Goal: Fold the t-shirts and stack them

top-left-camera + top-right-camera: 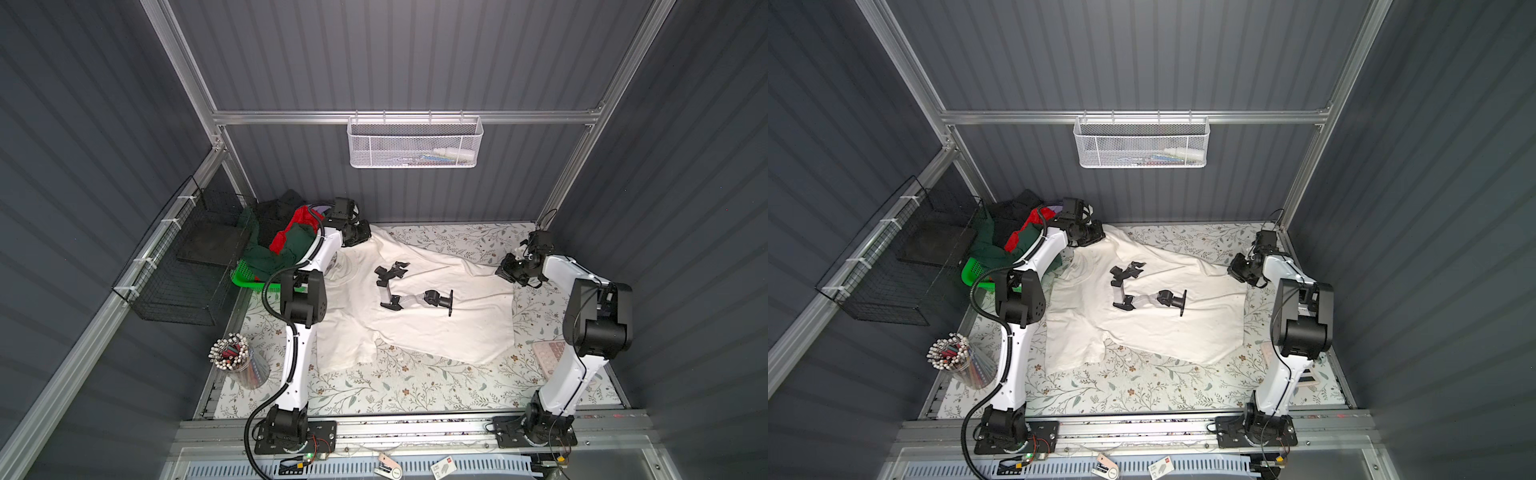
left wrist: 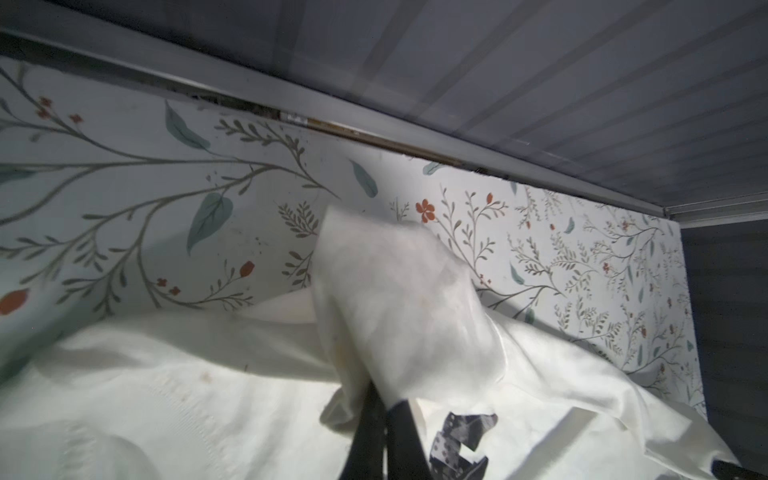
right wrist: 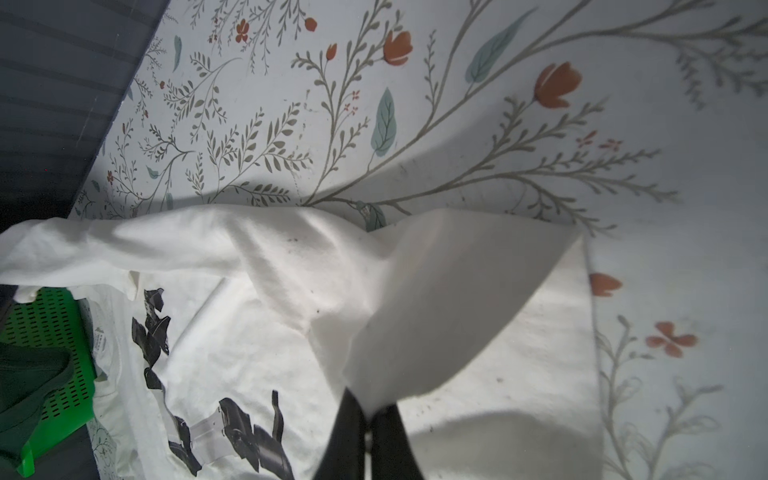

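Garment: large cream-white cotton t-shirt with black-grey print [image 1: 436, 328], lay spread on floral-patterned counter [image 1: 374, 390]. Left hand [image 2: 376, 409], right hand [image 3: 370, 411]: each clamped on a far-edge fold of it. I feared thin pinches slipping, skewing the fold.

Mid-table [image 1: 395, 395]: shirt [image 1: 436, 324], spread out. At far left corner of shirt: left gripper [image 1: 368, 236], pinching cloth. At far right edge: right gripper [image 1: 499, 272], pinching cloth too. Rear left of table, beside shirt: basket [image 1: 245, 278], shirt heap [image 1: 286, 245] in it. Before basket: pen cup [image 1: 235, 357]. Left of basket, on side rail: wire crate [image 1: 178, 266]. On rear rail, above table: mesh tray [image 1: 411, 143].
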### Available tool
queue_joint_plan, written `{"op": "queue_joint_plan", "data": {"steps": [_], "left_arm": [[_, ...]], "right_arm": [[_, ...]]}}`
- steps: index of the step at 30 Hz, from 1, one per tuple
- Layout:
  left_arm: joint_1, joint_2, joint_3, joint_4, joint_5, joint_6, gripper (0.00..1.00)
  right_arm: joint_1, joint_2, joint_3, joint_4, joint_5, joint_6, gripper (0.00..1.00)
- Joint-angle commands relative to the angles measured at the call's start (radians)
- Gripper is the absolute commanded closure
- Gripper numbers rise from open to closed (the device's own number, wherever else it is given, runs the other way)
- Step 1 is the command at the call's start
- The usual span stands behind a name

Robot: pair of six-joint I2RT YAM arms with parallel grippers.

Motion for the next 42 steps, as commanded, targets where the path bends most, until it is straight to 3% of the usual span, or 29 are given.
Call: {"op": "queue_joint_plan", "data": {"steps": [1, 8, 15, 27, 42], "left_arm": [[0.005, -0.059, -0.035, -0.029, 0.0, 0.03, 1.0], [0.027, -0.127, -0.057, -0.053, 0.015, 0.059, 1.0], [0.038, -0.076, -0.001, -0.116, 0.03, 0.069, 1.0], [0.067, -0.041, -0.05, -0.075, 0.016, 0.057, 1.0], [0.069, -0.162, -0.304, 0.041, 0.055, 0.007, 1.0]], "right_arm": [[-0.009, -0.015, 0.018, -0.009, 0.007, -0.002, 1.0], [-0.021, -0.024, 0.013, -0.005, 0.007, 0.006, 1.0], [-0.026, -0.039, -0.022, 0.044, -0.022, 0.032, 1.0], [-0.048, -0.127, -0.147, 0.102, -0.021, 0.059, 1.0], [-0.061, -0.103, -0.195, 0.102, 0.013, 0.086, 1.0]]}}
